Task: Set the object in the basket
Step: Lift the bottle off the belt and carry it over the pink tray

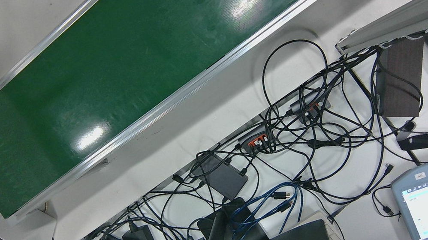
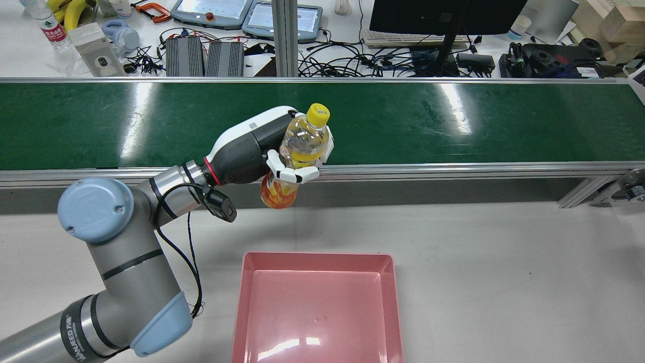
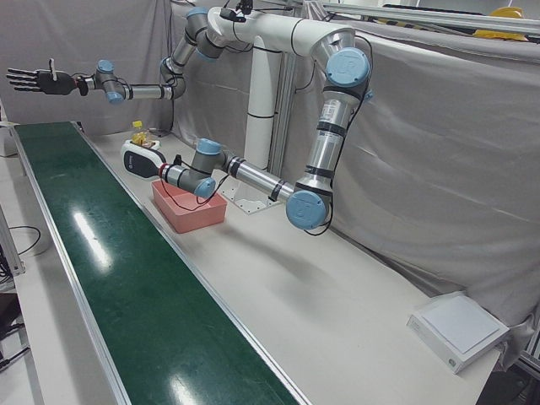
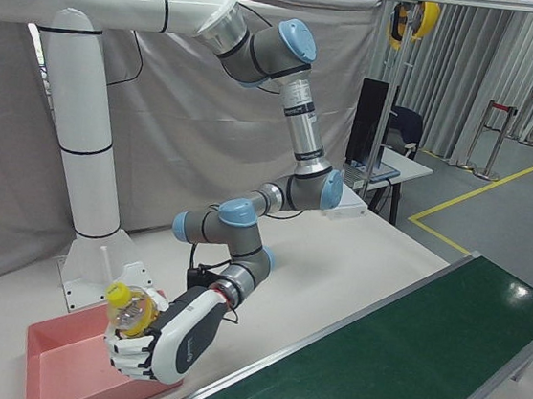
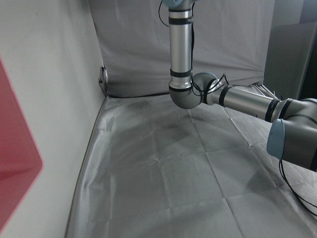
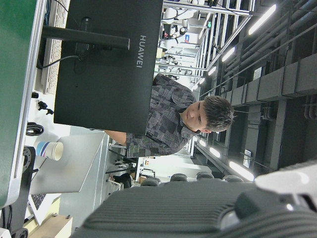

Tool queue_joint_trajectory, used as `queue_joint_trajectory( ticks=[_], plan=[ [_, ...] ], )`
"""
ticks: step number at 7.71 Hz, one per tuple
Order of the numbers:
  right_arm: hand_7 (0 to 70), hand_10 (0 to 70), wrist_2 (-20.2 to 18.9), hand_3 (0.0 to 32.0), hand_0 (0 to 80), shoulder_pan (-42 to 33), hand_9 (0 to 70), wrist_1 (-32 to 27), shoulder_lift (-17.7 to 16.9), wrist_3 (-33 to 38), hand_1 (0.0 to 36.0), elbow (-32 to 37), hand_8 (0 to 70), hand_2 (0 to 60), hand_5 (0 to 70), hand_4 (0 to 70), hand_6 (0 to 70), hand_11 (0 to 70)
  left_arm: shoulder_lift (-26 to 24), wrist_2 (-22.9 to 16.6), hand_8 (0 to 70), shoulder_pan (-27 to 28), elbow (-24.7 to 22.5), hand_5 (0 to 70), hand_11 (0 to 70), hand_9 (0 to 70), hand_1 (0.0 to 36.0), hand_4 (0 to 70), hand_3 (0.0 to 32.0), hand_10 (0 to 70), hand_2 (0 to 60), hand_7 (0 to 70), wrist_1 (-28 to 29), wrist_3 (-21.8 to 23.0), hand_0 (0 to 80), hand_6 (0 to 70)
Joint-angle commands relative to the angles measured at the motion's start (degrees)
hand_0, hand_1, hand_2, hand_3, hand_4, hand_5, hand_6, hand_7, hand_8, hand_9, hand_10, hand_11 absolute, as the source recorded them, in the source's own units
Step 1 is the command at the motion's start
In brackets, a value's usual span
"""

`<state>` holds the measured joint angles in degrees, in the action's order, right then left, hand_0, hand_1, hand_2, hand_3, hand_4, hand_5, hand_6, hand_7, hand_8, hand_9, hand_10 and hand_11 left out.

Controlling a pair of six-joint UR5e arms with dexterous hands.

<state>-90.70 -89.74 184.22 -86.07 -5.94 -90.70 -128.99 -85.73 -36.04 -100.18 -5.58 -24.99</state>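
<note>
1. Nearest the robot in the rear view, the pink basket point(image 2: 317, 307) sat on the grey table point(image 2: 504, 272), open side up, nothing inside.
2. Just beyond the basket's far-left corner, the left arm point(image 2: 126, 262) reached forward and right, with a black cable point(image 2: 194, 262) looped along it.
3. The left hand point(image 2: 267, 148) was clamped round a drink bottle point(image 2: 302, 143), white fingers point(image 2: 295, 175) wrapped across its middle.
4. The bottle was held in the air, tilted, yellow cap point(image 2: 318, 114) pointing up and away, orange base low; it hung over the near rail of the green conveyor belt point(image 2: 453, 121), not over the basket.
5. In the right-front view the same bottle point(image 4: 131, 311) showed in the hand point(image 4: 159, 341) just above the basket's rim point(image 4: 47, 348).
6. Far off, the right hand point(image 3: 34, 81) hung high beyond the belt's end, fingers spread apart, holding nothing.
7. Beyond the belt, a desk carried tangled cables point(image 2: 352, 60) and a monitor point(image 2: 443, 15).
</note>
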Motion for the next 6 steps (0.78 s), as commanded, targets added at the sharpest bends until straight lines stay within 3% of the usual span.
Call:
queue_joint_trajectory(
  ticks=[1, 2, 3, 4, 5, 6],
  plan=[
    [0.0, 0.0, 0.0, 0.0, 0.0, 0.0, 0.0, 0.0, 0.0, 0.0, 0.0, 0.0, 0.0, 0.0, 0.0, 0.0, 0.0, 0.0, 0.5, 0.0, 68.4, 10.2, -0.2, 70.0, 70.0, 70.0, 19.5, 70.0, 0.0, 64.4, 60.0, 70.0, 1.7, -3.4, 48.7, 70.0],
    [0.0, 0.0, 0.0, 0.0, 0.0, 0.0, 0.0, 0.0, -0.1, 0.0, 0.0, 0.0, 0.0, 0.0, 0.0, 0.0, 0.0, 0.0, 1.3, -0.1, 65.5, 11.3, -0.2, 70.0, 70.0, 70.0, 18.2, 70.0, 0.0, 62.3, 60.0, 70.0, 3.1, -3.6, 48.7, 70.0],
    [0.0, 0.0, 0.0, 0.0, 0.0, 0.0, 0.0, 0.0, -0.1, 0.0, 0.0, 0.0, 0.0, 0.0, 0.0, 0.0, 0.0, 0.0, 3.1, -0.1, 56.0, 11.6, -0.2, 58.2, 70.0, 70.0, 14.7, 70.0, 0.0, 56.0, 60.0, 70.0, 5.8, -3.8, 48.9, 59.0],
    [0.0, 0.0, 0.0, 0.0, 0.0, 0.0, 0.0, 0.0, 0.0, 0.0, 0.0, 0.0, 0.0, 0.0, 0.0, 0.0, 0.0, 0.0, 6.1, -0.1, 36.3, 11.8, -0.4, 36.7, 61.2, 52.1, 11.3, 55.5, 0.0, 43.4, 23.6, 47.6, 9.8, -3.8, 48.8, 29.4],
    [0.0, 0.0, 0.0, 0.0, 0.0, 0.0, 0.0, 0.0, 0.0, 0.1, 0.0, 0.0, 0.0, 0.0, 0.0, 0.0, 0.0, 0.0, 9.9, -0.1, 15.7, 12.4, -0.5, 25.0, 43.0, 26.0, 4.6, 25.0, 0.0, 29.5, 0.0, 17.8, 13.2, -3.8, 48.5, 6.8],
    [0.0, 0.0, 0.0, 0.0, 0.0, 0.0, 0.0, 0.0, -0.1, 0.1, 0.0, 0.0, 0.0, 0.0, 0.0, 0.0, 0.0, 0.0, 10.2, -0.1, 10.4, 12.7, -0.6, 16.1, 23.9, 16.0, 3.8, 15.5, 0.0, 16.0, 0.0, 8.0, 14.9, -3.7, 48.4, 0.0]
  ],
)
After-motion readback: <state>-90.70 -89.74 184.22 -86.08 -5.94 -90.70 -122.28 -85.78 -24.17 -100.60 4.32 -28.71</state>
